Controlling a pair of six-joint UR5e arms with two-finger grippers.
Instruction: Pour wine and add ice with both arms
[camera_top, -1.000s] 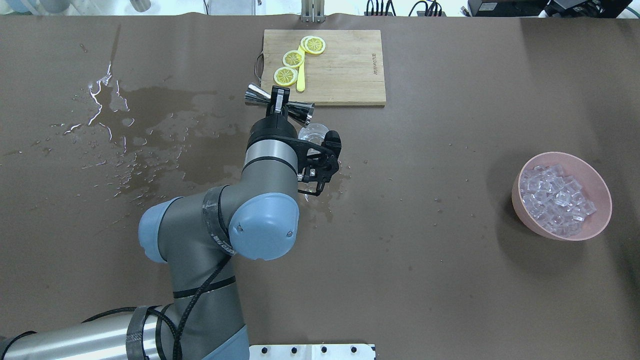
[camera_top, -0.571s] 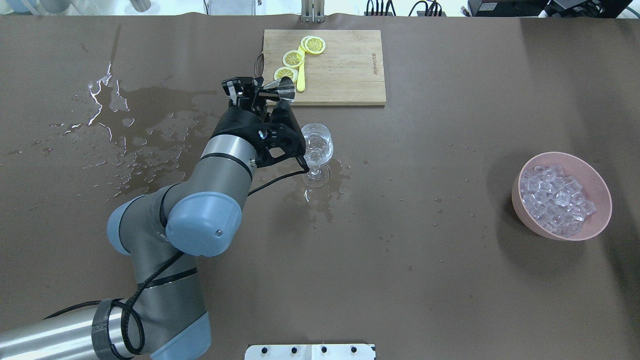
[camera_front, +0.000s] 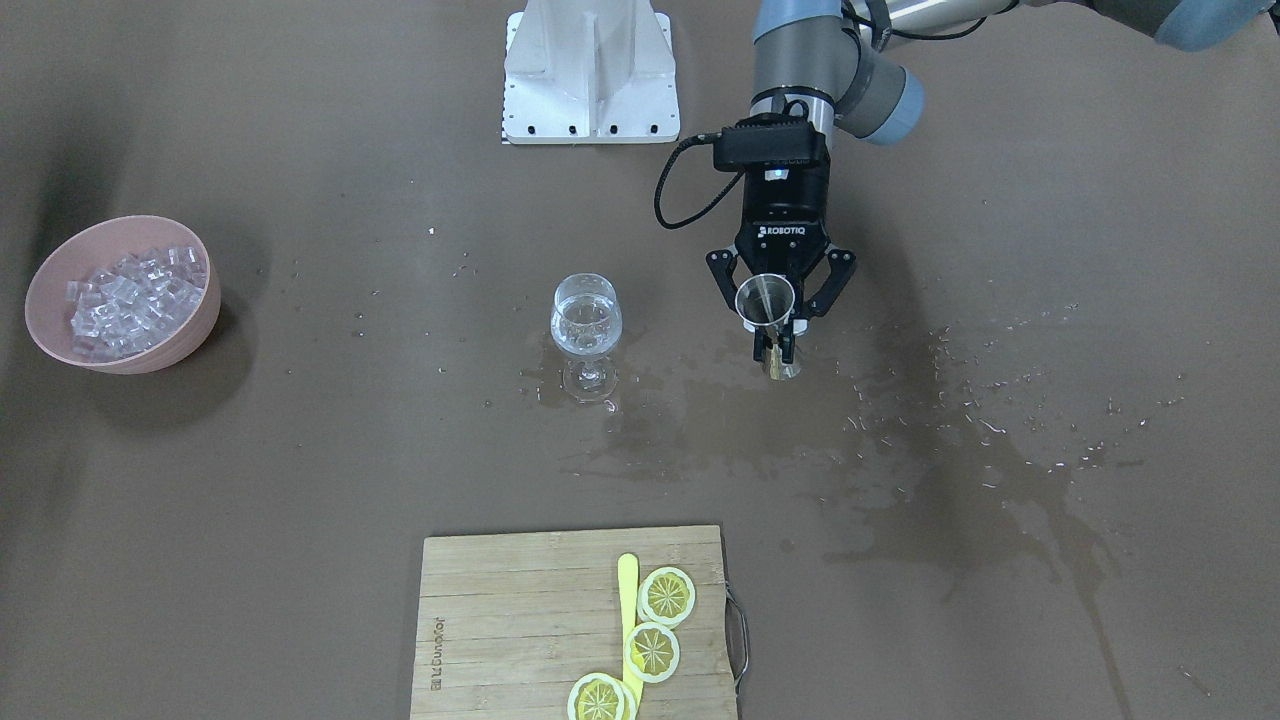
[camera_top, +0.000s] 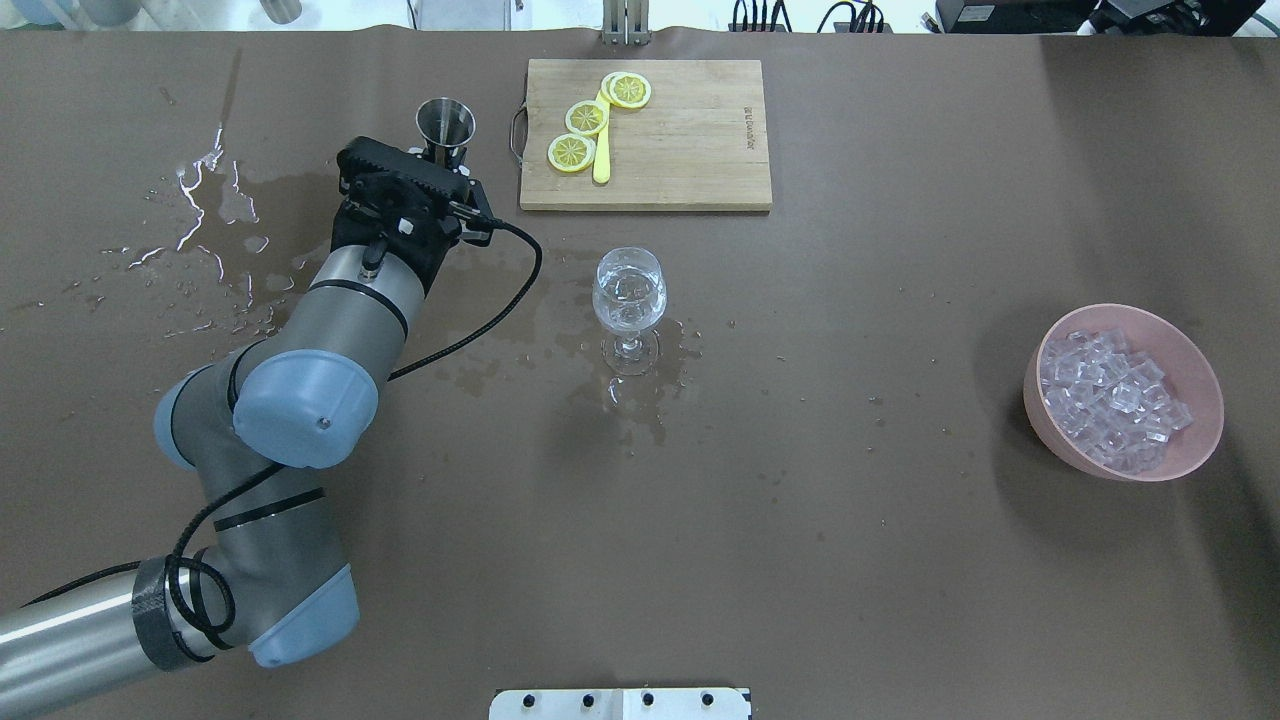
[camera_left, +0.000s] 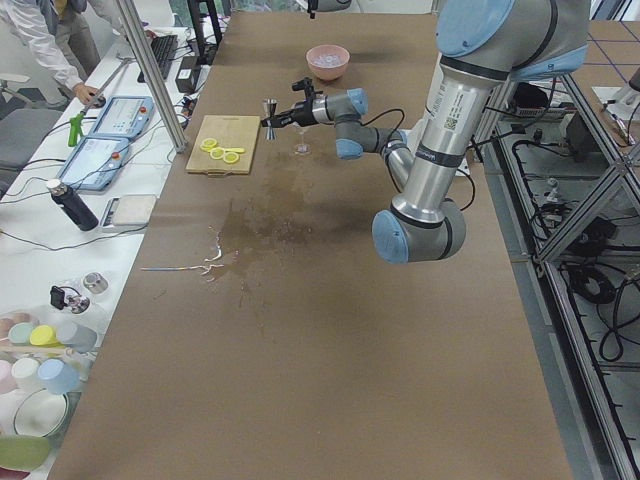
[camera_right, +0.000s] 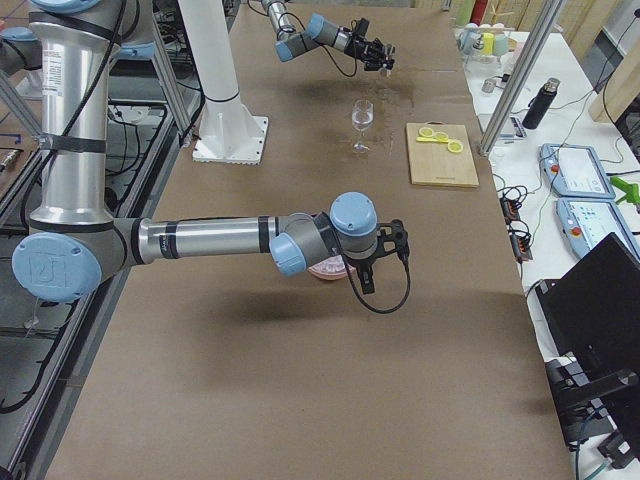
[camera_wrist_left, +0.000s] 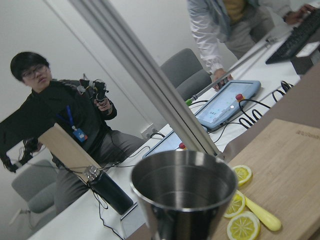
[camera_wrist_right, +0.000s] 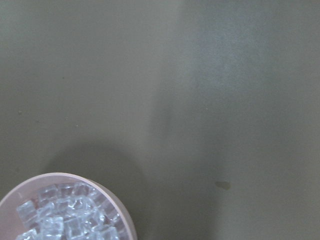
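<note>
My left gripper (camera_top: 443, 156) is shut on a steel jigger (camera_top: 445, 121), held upright just left of the cutting board (camera_top: 690, 150); in the front view the fingers (camera_front: 772, 335) clamp its waist. Its foot is well clear of the table. The stemmed glass (camera_top: 628, 300) stands mid-table to the gripper's right, with clear wine (camera_front: 586, 330) in it. The ice (camera_top: 1110, 395) fills a pink bowl (camera_top: 1195, 440) at the far right. My right gripper (camera_right: 390, 246) hovers over that bowl; it is open.
Lemon slices (camera_top: 590, 117) and a yellow utensil (camera_top: 601, 160) lie on the board. Spilled liquid (camera_top: 300, 250) wets the left half of the table and the spot around the glass's foot. The white pedestal (camera_front: 590, 70) stands at the robot's side.
My left arm has swung left, away from above the glass. The jigger has turned from tipped on its side to upright.
</note>
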